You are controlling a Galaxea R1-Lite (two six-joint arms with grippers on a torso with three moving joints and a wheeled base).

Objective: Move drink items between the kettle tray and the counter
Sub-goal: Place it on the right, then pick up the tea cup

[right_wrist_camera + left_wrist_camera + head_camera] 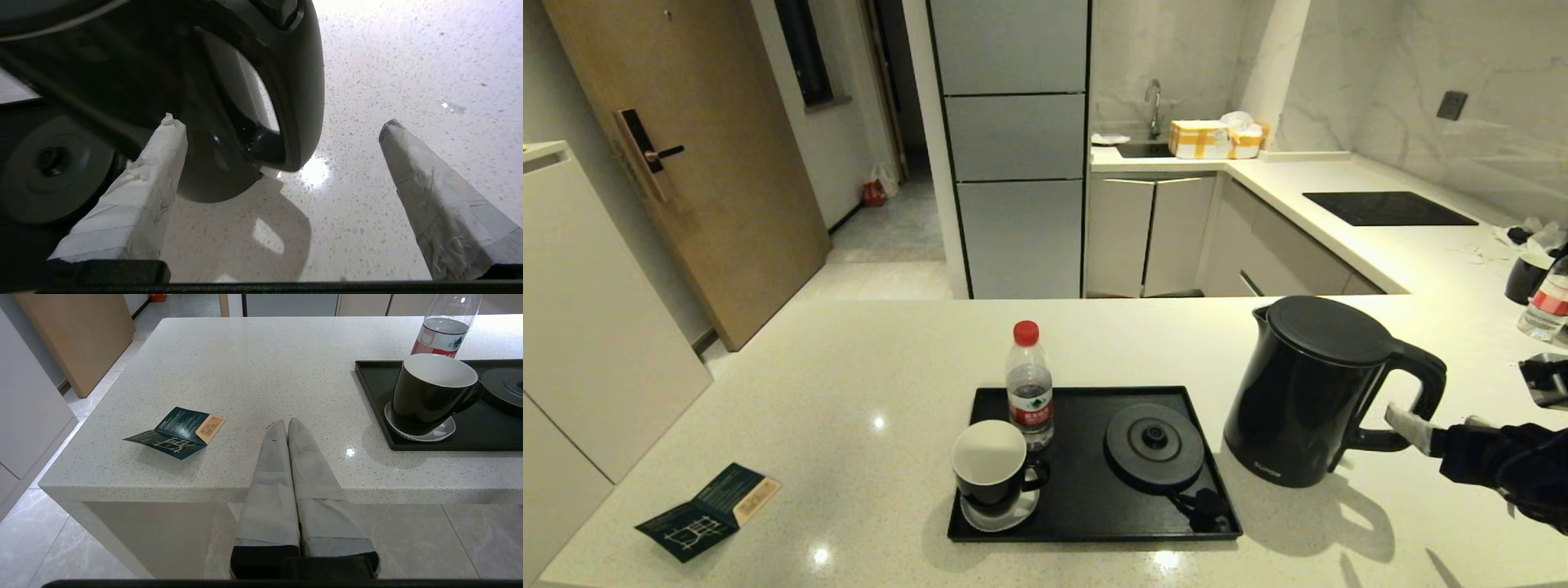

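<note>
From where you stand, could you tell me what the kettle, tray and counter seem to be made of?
Kettle: probably matte black plastic, soft dull sheen.
Tray: glossy black, perhaps lacquer or plastic; it mirrors the lights.
Counter: polished off-white speckled stone, bright glints.

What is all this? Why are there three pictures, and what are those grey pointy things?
It's a robot with two arms. One picture comes from a camera on its head, the other two from cameras on its wrists. The grey points are the fingers of each gripper. The left gripper is shut, waiting at the counter edge. The right gripper is open beside the kettle handle, holding nothing. The kettle stands on the counter beside the black tray. On the tray are a mug, a water bottle and the round kettle base. A leaflet lies nearby.
</note>
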